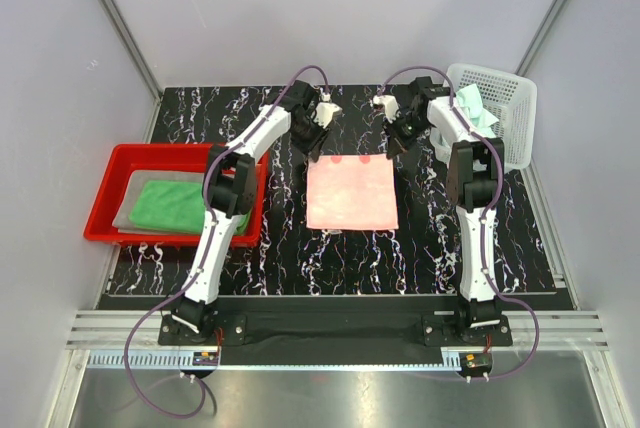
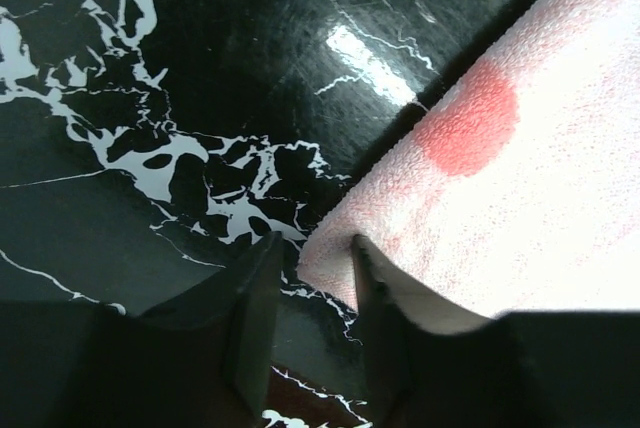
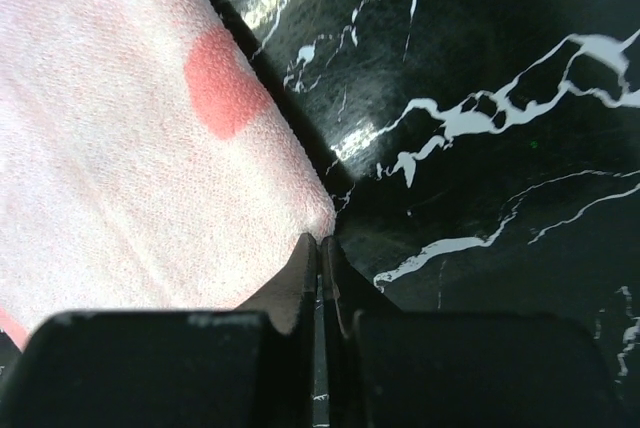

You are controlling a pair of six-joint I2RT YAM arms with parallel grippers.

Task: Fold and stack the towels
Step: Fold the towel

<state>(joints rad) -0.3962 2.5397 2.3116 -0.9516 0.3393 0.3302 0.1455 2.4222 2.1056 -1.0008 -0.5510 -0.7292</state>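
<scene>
Found the salmon-pink towel (image 1: pixel 351 194) spread flat in the middle of the worktop (image 1: pixel 430 248), square to the edges, apparently in a single layer. Found the left gripper (image 2: pixel 314 240) low at the towel's far left corner, jaws apart, with the corner tip in the gap just off the fingertips and nothing pinched yet. Found the right gripper (image 3: pixel 320 240) at the far right corner, jaws pressed together, tips touching the cloth edge; could not tell whether any terry was caught between them.

Further out, saw the bright green towel (image 1: pixel 185 203) folded on top of the grey towel (image 1: pixel 132 210) inside the red tray (image 1: pixel 105 198), left of the pink one and well apart from it. Saw the pale mint-green towel (image 1: pixel 474 105) bunched in the white basket (image 1: pixel 515 98) at the far right, unfolded.

Judged the step in hand to be taking hold of both far corners for the pink towel's first fold, with the mint one yet to come. Judged the next move to call for closing the left gripper on its corner, confirming or retaking the right-hand pinch, then lifting both corners level and carrying them toward the near edge. Expected a skewed fold from any lift with only one corner held.
</scene>
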